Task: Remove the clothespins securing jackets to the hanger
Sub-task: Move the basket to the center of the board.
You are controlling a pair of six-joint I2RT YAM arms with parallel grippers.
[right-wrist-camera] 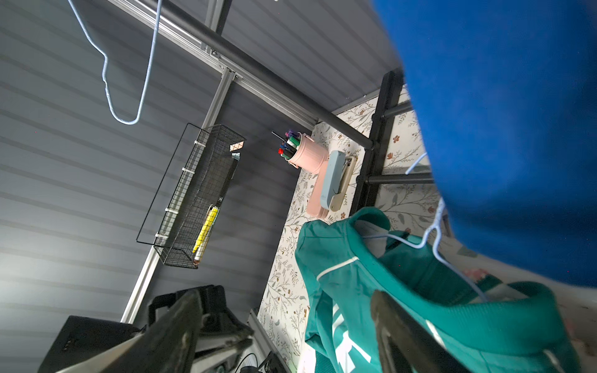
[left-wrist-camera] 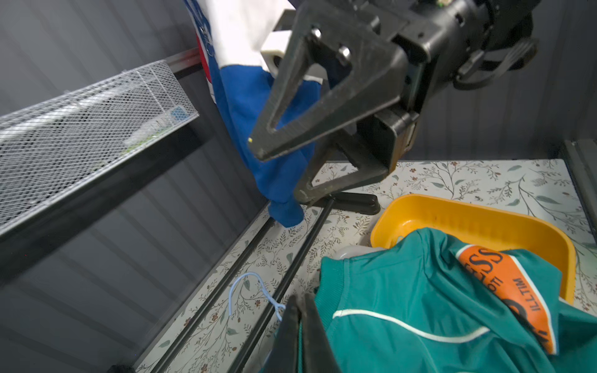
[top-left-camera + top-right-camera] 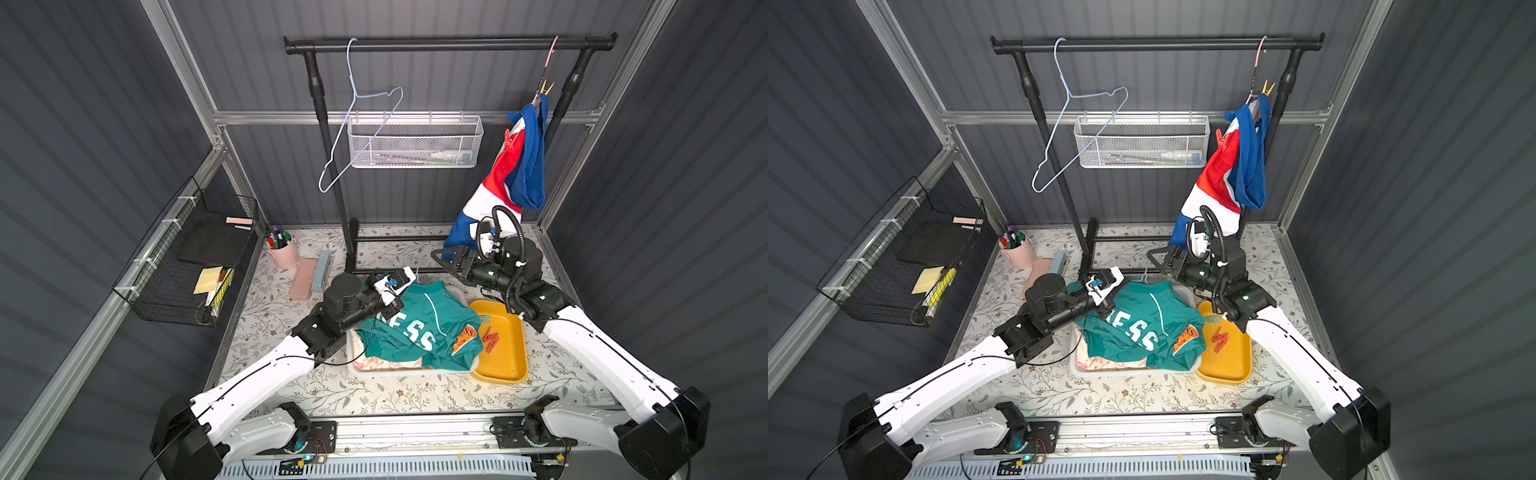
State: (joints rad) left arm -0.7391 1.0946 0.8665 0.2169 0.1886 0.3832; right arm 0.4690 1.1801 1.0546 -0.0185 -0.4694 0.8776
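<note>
Hanging at left: empty blue hanger (image 3: pixel 353 85) on the rail (image 3: pixel 449 43), well above both tools.
Left tool (image 2: pixel 301 310): nearly closed above the teal jacket, with nothing held between its fingers.
Teal jacket (image 3: pixel 415 328): heaped in a white tray (image 3: pixel 360 370) on the tabletop (image 3: pixel 415 395), lying over a cream jacket (image 3: pixel 376 362).
Right tool (image 3: pixel 444 262): jaws spread wide and holding nothing. It hovers past the teal jacket's collar, just in front of the tricolour jacket's lower edge.
Yellow tray (image 3: pixel 505 365): touches the white tray's right side, and the right arm crosses its far corner. Red clothespins (image 3: pixel 492 338) lie loose in it, apart from both tools.
Tricolour jacket (image 3: pixel 528 166): hangs from a pink hanger (image 3: pixel 550 54) at the rail's right end. A yellow clothespin (image 3: pixel 546 88) sits at its neck and a red clothespin (image 3: pixel 508 139) on its shoulder, both well above the right tool.
</note>
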